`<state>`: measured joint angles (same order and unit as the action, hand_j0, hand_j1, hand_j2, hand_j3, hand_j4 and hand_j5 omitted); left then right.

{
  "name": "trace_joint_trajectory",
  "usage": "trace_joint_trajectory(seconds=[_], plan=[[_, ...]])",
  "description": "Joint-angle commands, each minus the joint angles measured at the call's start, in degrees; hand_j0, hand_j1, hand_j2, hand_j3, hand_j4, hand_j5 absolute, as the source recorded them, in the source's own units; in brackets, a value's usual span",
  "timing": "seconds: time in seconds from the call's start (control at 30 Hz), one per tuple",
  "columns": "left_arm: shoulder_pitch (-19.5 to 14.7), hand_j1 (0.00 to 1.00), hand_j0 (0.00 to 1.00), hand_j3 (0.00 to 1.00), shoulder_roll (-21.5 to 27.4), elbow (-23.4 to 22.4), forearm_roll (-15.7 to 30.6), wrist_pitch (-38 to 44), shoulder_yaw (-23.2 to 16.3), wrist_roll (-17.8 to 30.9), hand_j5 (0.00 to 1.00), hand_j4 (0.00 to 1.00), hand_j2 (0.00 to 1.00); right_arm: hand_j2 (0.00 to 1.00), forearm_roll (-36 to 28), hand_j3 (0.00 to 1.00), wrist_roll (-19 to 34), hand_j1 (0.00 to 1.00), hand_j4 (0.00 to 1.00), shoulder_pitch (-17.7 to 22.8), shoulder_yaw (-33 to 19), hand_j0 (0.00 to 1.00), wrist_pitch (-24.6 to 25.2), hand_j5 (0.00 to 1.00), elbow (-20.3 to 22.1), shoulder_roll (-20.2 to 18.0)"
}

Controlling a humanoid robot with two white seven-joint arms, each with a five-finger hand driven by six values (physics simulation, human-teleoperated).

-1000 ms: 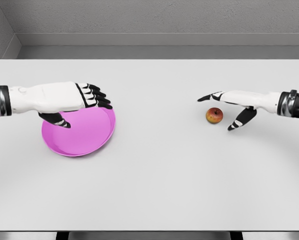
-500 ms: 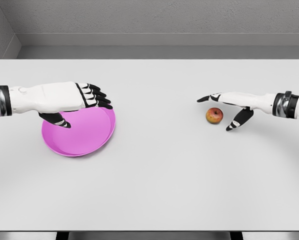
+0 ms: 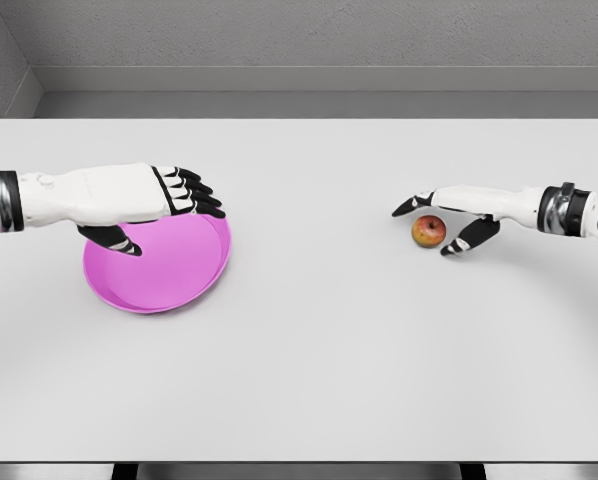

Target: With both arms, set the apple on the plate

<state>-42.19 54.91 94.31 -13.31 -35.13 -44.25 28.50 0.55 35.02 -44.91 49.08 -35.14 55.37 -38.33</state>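
Table (image 3: 309, 340) holds one apple (image 3: 428, 231) and one plate (image 3: 169, 270).

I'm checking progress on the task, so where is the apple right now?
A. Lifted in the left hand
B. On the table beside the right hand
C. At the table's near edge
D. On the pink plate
B: the apple sits on the table between the right hand's open fingers, far from the plate.
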Motion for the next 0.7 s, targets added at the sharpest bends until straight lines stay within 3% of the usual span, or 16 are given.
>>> trace_joint_trajectory(seconds=[0.0, 0.1, 0.4, 0.43, 0.53, 0.6, 0.67], plan=[[0.0, 1.00, 1.00, 1.00, 0.0, 0.0, 0.3, 0.1, 0.0, 0.0, 1.00, 1.00, 1.00, 0.71, -0.4, 0.71, 0.0, 0.71, 0.71, 0.0, 0.0, 0.71, 0.1, 0.71, 0.0, 0.1], [0.1, 1.00, 1.00, 1.00, 0.1, 0.0, 0.4, 0.1, 0.0, 0.0, 1.00, 1.00, 1.00, 0.47, -0.4, 0.47, 0.0, 0.47, 0.47, 0.0, -0.1, 0.47, 0.1, 0.47, 0.1, 0.4], [-0.4, 1.00, 1.00, 1.00, 0.1, 0.0, 0.4, 0.1, 0.0, 0.0, 1.00, 1.00, 1.00, 0.42, -0.7, 0.42, 0.0, 0.42, 0.42, -0.2, -0.2, 0.42, 0.1, 0.42, 0.6, 1.3], [-0.4, 1.00, 1.00, 1.00, 0.1, 0.0, 0.4, 0.1, 0.0, 0.0, 1.00, 1.00, 1.00, 0.42, -1.1, 0.42, 0.0, 0.42, 0.42, -0.2, -0.1, 0.42, 0.1, 0.42, 2.1, 1.4], [-0.5, 1.00, 1.00, 1.00, 0.4, -0.1, 0.4, 0.1, 0.0, 0.0, 1.00, 1.00, 1.00, 0.42, -1.3, 0.42, 0.0, 0.42, 0.42, -0.4, 2.0, 0.42, 0.1, 0.42, 13.3, 2.3], [-0.7, 1.00, 1.00, 1.00, 0.4, -0.1, 0.3, 0.1, 0.0, 0.0, 1.00, 1.00, 1.00, 0.42, -1.3, 0.42, 0.0, 0.42, 0.42, -0.4, 3.4, 0.42, 0.1, 0.42, 14.2, 5.8], [-0.7, 1.00, 1.00, 1.00, 0.4, -0.1, 0.4, 0.1, 0.0, 0.0, 1.00, 1.00, 1.00, 0.42, -1.3, 0.42, 0.0, 0.42, 0.42, -0.7, 3.9, 0.42, 0.1, 0.42, 14.2, 6.6]])
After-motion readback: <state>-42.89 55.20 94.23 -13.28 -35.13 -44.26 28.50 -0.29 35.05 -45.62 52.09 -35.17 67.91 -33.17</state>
